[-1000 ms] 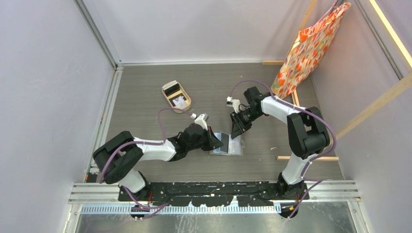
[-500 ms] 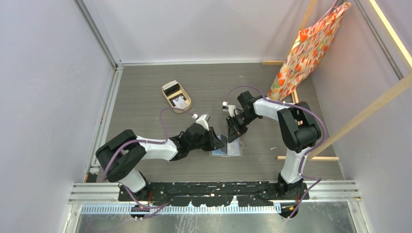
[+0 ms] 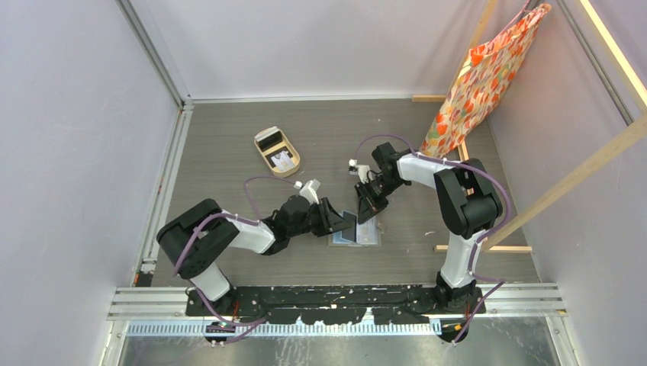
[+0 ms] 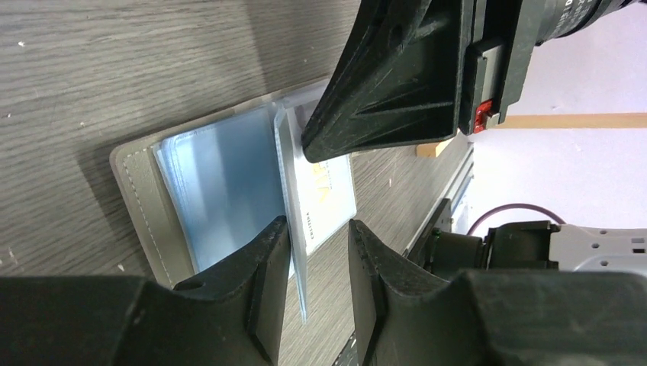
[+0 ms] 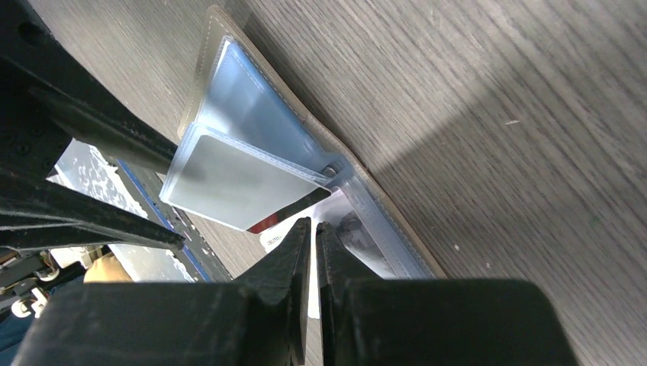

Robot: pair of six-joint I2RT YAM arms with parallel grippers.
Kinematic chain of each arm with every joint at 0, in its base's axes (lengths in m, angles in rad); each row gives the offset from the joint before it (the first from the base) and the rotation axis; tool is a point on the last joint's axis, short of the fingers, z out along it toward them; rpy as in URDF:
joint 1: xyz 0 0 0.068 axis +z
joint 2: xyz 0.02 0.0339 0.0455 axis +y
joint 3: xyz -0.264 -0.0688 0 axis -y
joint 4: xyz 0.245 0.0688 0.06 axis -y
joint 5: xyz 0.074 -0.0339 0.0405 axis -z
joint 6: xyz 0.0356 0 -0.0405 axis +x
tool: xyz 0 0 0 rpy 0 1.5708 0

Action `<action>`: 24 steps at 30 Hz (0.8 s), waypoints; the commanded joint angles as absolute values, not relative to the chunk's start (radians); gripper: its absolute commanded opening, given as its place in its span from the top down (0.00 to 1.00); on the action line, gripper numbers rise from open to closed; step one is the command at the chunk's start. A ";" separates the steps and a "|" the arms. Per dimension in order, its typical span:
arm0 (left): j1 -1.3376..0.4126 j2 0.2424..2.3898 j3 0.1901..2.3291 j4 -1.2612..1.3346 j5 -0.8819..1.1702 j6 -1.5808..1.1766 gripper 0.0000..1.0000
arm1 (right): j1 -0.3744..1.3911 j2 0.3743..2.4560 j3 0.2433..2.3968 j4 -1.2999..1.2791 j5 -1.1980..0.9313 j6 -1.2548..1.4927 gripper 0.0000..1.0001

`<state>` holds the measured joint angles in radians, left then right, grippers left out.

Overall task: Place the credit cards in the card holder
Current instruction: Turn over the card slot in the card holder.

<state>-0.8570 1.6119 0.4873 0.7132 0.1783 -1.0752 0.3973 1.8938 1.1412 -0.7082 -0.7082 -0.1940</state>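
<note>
Overhead first. The card holder [image 3: 369, 236] lies open and flat on the table [image 3: 229, 130], between my two arms. My left end effector [image 3: 347, 221] is at its left edge and my right end effector [image 3: 366, 212] is over its far edge; the two are close together. A tan tray [image 3: 263, 159] sits well apart, far and to the left, with a black card [image 3: 268, 142] and a pale card [image 3: 284, 158] inside.

Left wrist view: my left end effector is released. Its fingers stand apart on either side of the edge of a clear sleeve [image 4: 221, 183], and I see no grip on it. The right end effector's tip meets a white card [image 4: 332, 198] with yellow print, which lies at the sleeves on the holder's right half.

Right wrist view: my right end effector is closed to a narrow slit, its tips on the white card's face. One sleeve is lifted off the holder, and the card lies partly beneath it. I cannot tell how far into the pocket the card sits.
</note>
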 commanded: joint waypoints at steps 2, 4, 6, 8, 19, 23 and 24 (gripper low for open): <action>-0.831 1.684 0.453 0.986 0.249 -1.162 0.66 | 0.403 1.911 1.165 -0.706 -0.661 -0.201 0.88; -0.826 1.724 0.446 1.053 0.264 -1.194 0.67 | 0.403 1.913 1.167 -0.708 -0.657 -0.203 0.88; -0.818 1.774 0.441 1.143 0.285 -1.225 0.70 | 0.403 1.918 1.169 -0.709 -0.654 -0.204 0.88; -0.813 1.806 0.438 1.212 0.299 -1.254 0.72 | 0.403 1.920 1.170 -0.713 -0.652 -0.206 0.88; -0.798 1.891 0.411 1.431 0.335 -1.302 0.63 | 0.402 1.925 1.173 -0.719 -0.646 -0.209 0.88; -0.798 1.888 0.417 1.431 0.348 -1.297 0.62 | 0.402 1.924 1.176 -0.724 -0.647 -0.210 0.88; -0.798 1.888 0.420 1.431 0.352 -1.296 0.62 | 0.402 1.923 1.176 -0.723 -0.646 -0.210 0.88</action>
